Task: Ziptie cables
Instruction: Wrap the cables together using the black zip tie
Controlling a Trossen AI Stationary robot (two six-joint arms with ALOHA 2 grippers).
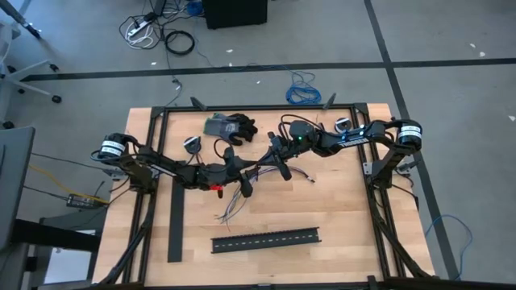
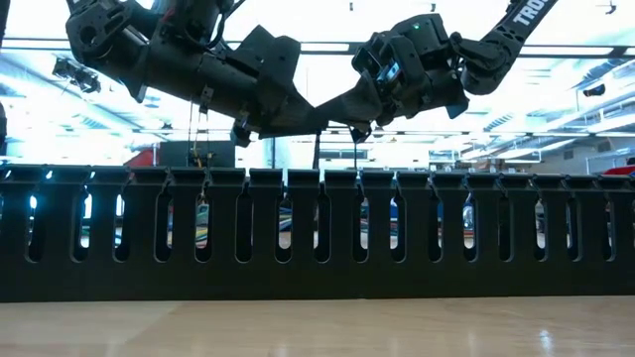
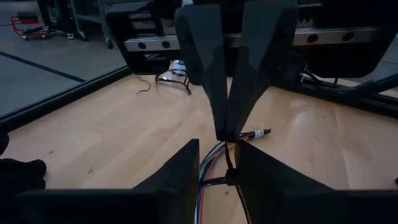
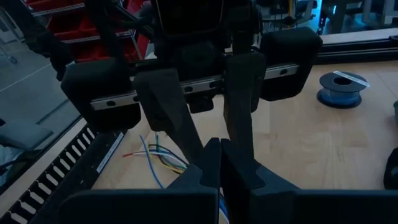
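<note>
Two grippers meet above mid-surface: the left gripper narrowly parted around the cables, the right gripper clamped on the zip tie's tail; the cables' splayed ends trail toward the channel.

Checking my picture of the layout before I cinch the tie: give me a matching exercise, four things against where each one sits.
Things:
1. black slotted plastic channel
2. black glove
3. coiled blue cable
4. bundle of thin multicoloured wires

Places:
A. on the table's far side, beyond the arms
B. mid-table, where the left gripper and right gripper meet
C. lying crosswise right in front of the low camera
D. on the floor beyond the table

Pairs: 1-C, 2-A, 3-D, 4-B
</note>
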